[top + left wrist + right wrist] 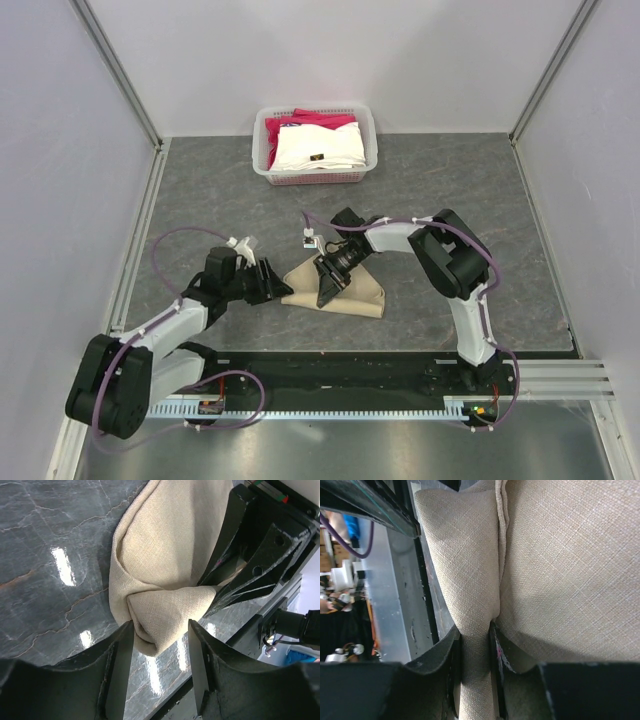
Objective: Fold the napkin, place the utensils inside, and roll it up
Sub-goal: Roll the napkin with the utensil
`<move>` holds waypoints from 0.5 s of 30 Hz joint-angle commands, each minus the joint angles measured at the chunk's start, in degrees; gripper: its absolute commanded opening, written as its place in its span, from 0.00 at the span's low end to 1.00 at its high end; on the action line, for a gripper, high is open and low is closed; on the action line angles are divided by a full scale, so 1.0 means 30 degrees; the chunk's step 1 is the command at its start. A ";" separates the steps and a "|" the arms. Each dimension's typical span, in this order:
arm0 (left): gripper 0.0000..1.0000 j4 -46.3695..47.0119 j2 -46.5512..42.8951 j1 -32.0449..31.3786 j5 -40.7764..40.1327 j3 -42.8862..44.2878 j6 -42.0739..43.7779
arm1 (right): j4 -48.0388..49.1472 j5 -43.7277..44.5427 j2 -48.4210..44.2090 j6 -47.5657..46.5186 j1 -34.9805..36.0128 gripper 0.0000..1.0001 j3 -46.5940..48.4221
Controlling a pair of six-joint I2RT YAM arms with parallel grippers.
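The tan napkin (356,296) lies folded and partly rolled on the dark table between the two arms. My right gripper (326,293) is shut on a rolled fold of it (475,580), pinching the cloth between both fingers; the rest of the napkin (570,570) spreads to the right. My left gripper (283,287) is open, its fingers on either side of the napkin's bunched left end (165,610) without pinching it. The right gripper's black fingers (235,575) show in the left wrist view pressing on the cloth. The teal-handled knife is not visible in any view.
A white basket (315,181) stands at the back centre holding a white folded cloth (318,148) and a pink-red folded cloth (322,120). A black rail (340,372) runs along the near table edge. White walls close in the left, right and back sides.
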 commanded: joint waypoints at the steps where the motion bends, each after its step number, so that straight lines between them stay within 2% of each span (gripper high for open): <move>1: 0.52 0.1964 0.0937 -0.0064 0.0779 0.0003 -0.0302 | -0.1411 -0.0427 0.1618 -0.0846 -0.0329 0.19 0.0876; 9: 0.41 0.2959 0.1991 -0.0094 0.0925 -0.0025 -0.0273 | -0.2027 -0.0779 0.2559 -0.0963 -0.0535 0.19 0.1697; 12: 0.34 0.3340 0.2869 -0.0094 0.1014 0.0062 -0.0302 | -0.2144 -0.0837 0.2764 -0.0992 -0.0622 0.20 0.1844; 15: 0.21 0.3459 0.3252 -0.0094 0.0868 0.0208 -0.0273 | -0.2232 -0.0838 0.2823 -0.0992 -0.0652 0.21 0.1903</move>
